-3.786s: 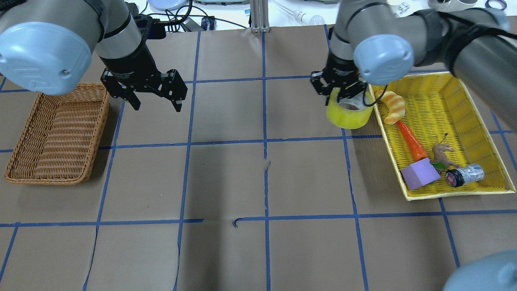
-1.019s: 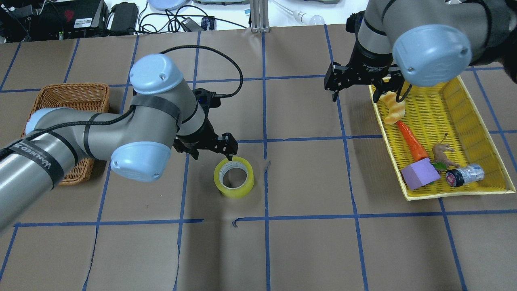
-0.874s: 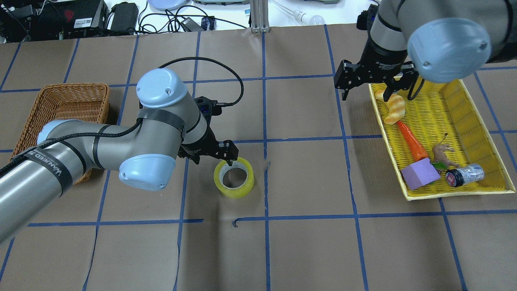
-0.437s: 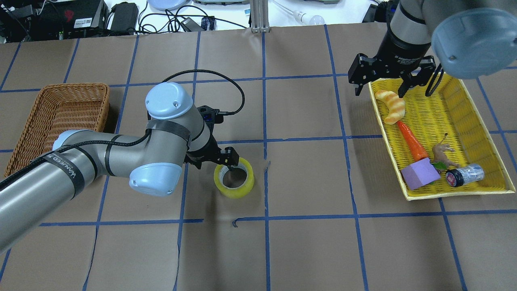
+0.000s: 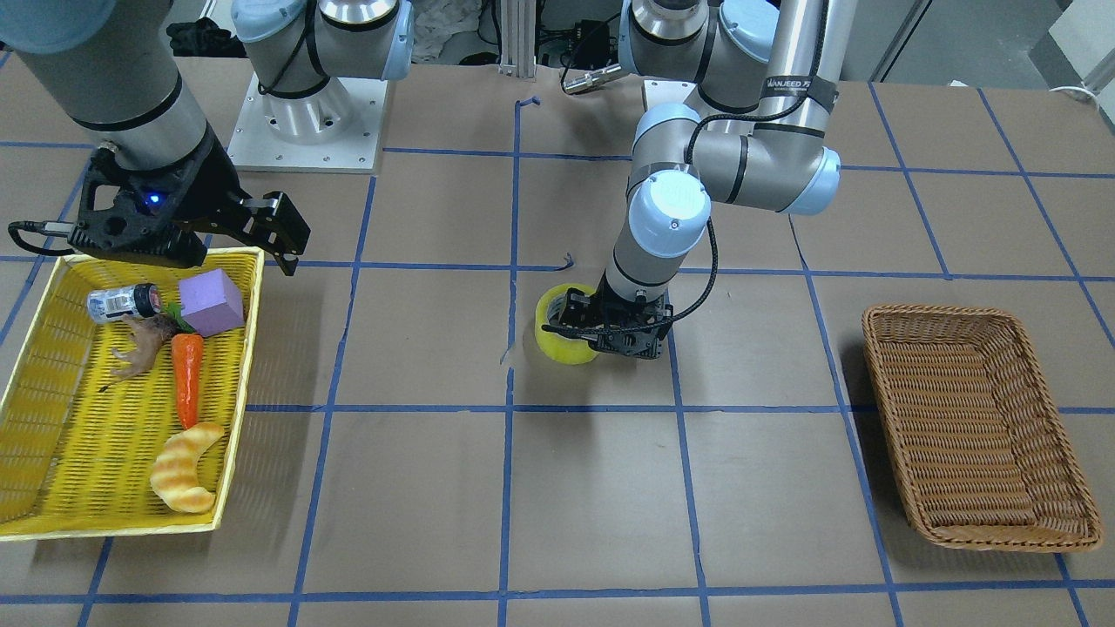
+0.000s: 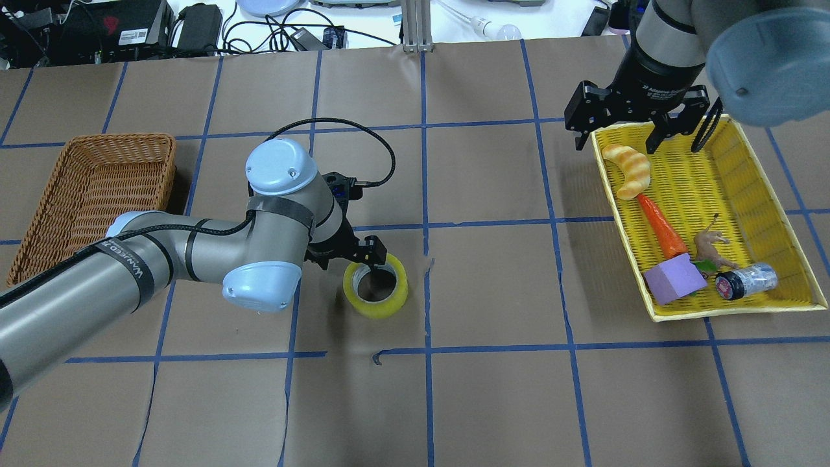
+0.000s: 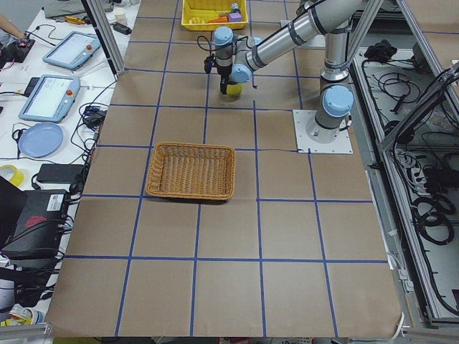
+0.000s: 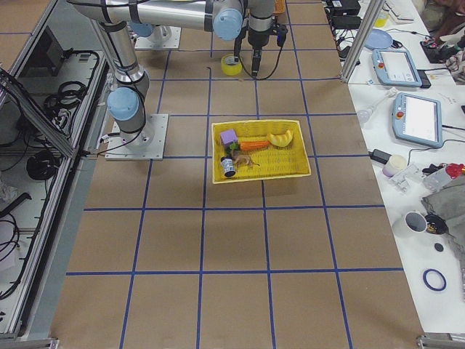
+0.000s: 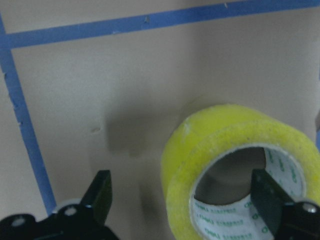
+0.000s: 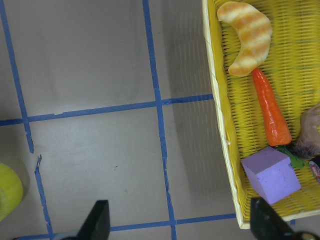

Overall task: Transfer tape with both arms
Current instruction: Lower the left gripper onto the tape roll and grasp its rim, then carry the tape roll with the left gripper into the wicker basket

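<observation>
Yellow-green tape (image 6: pixel 376 290) lies flat on the table (image 6: pixel 493 402), 1 wall of it between the wide-spread fingers of the left gripper (image 6: pixel 350 254): 1 inside the core, 1 outside, gripping nothing. Right gripper (image 6: pixel 615 133) hangs spread and empty above the yellow basket (image 6: pixel 733 315).

Your left gripper (image 9: pixel 182 200) straddles the wall of the tape (image 6: pixel 376 288). One finger sits inside the core, the other stands outside with a gap to the roll. Bare table (image 6: pixel 493 285) surrounds the roll. Toward the wicker basket (image 6: pixel 97 194), the left arm (image 6: pixel 194 246) lies across the route. The right gripper (image 6: pixel 615 136), jaws spread, hangs over the far corner of the yellow tray (image 6: pixel 726 181), well apart from the roll.
</observation>
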Action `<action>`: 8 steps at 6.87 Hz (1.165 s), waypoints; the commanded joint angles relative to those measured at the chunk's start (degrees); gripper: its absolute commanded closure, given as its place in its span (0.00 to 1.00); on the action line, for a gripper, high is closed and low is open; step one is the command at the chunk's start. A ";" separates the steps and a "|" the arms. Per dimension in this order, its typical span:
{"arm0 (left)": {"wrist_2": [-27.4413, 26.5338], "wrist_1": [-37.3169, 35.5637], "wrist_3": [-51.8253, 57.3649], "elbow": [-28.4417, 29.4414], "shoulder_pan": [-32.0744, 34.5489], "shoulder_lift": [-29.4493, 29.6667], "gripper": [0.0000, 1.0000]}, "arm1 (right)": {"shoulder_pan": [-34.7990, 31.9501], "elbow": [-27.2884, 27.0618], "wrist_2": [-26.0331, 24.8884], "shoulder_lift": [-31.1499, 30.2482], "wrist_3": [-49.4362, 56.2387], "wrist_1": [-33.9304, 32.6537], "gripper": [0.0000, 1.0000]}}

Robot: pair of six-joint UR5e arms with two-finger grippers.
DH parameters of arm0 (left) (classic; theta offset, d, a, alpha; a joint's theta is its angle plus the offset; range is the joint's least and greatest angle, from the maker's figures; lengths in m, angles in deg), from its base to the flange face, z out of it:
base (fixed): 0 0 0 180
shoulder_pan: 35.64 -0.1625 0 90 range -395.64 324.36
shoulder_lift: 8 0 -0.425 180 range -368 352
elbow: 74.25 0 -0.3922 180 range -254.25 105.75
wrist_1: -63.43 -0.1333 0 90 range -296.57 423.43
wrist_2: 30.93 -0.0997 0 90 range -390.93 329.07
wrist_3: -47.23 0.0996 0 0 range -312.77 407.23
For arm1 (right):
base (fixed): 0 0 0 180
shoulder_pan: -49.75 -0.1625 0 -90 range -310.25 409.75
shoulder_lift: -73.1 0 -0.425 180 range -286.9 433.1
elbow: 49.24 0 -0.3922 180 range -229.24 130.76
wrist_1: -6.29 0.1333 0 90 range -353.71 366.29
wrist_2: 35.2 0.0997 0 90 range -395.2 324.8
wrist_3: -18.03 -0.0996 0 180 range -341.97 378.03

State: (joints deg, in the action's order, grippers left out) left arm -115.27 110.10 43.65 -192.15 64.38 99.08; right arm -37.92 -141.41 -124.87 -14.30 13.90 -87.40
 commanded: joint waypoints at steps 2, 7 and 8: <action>-0.21 0.69 -7.18 -0.39 0.00 -0.73 1.00 | -0.05 0.41 -0.24 -0.49 -0.17 0.62 0.00; -4.52 35.78 17.58 23.36 -19.89 -3.81 1.00 | -0.40 0.15 -0.07 -1.02 0.00 0.88 0.00; -6.52 35.59 24.09 23.94 -23.96 -4.34 1.00 | -0.40 0.06 -0.32 -1.11 0.00 0.88 0.00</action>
State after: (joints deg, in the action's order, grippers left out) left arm -120.10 142.04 59.36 -171.54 46.31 95.28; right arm -38.31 -141.28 -125.11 -15.31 13.89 -86.52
